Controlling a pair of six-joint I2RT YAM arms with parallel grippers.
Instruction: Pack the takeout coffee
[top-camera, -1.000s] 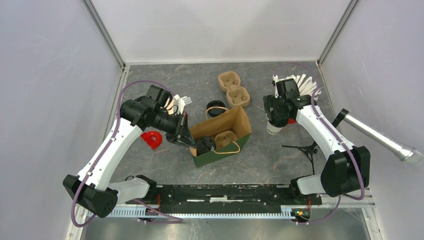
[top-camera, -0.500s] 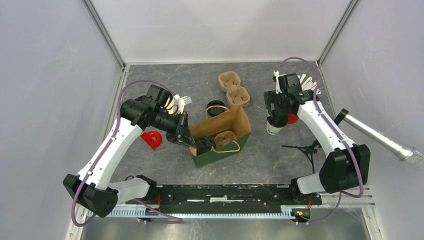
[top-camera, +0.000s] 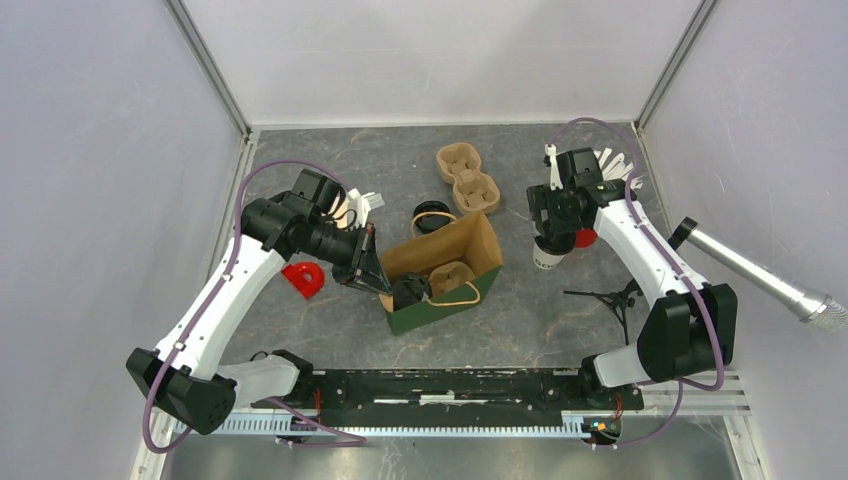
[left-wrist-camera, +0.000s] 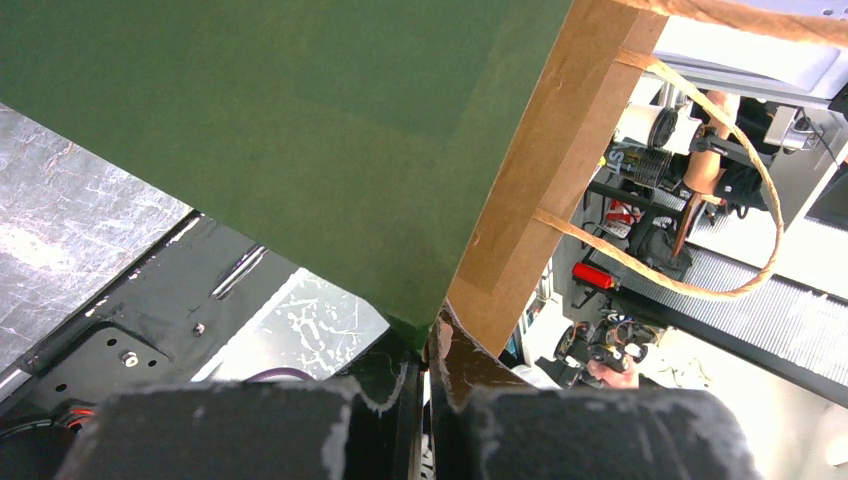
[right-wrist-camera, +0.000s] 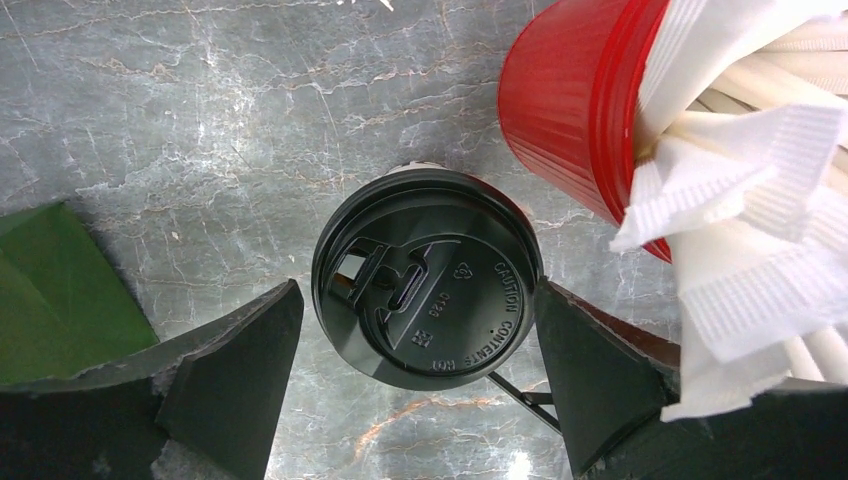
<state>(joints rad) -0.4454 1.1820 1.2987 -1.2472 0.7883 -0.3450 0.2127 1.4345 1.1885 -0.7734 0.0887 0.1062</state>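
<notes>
- Standing upright on the grey marbled surface (top-camera: 380, 160), the takeout coffee (right-wrist-camera: 428, 278) is just right of the paper bag (top-camera: 470, 245), its round black plastic lid facing up.
- The right tool (right-wrist-camera: 420, 335) hangs directly above it, released, its fingers spread wide either side of the lid; I cannot tell whether they touch the rim.
- The right arm reaches forward from its base, elbow bent, wrist pointing down.
- A glossy red cup (right-wrist-camera: 575, 110) stuffed with white paper-wrapped straws (right-wrist-camera: 740, 230) stands just beside the coffee, crowding the right finger.
- The bag, green outside and brown inside, stands upright with a moulded pulp carrier (top-camera: 452, 275) in it.
- The left tool (left-wrist-camera: 425, 370) is clenched on the bag's edge.
- A second carrier (top-camera: 467, 180) lies beyond the bag.
</notes>
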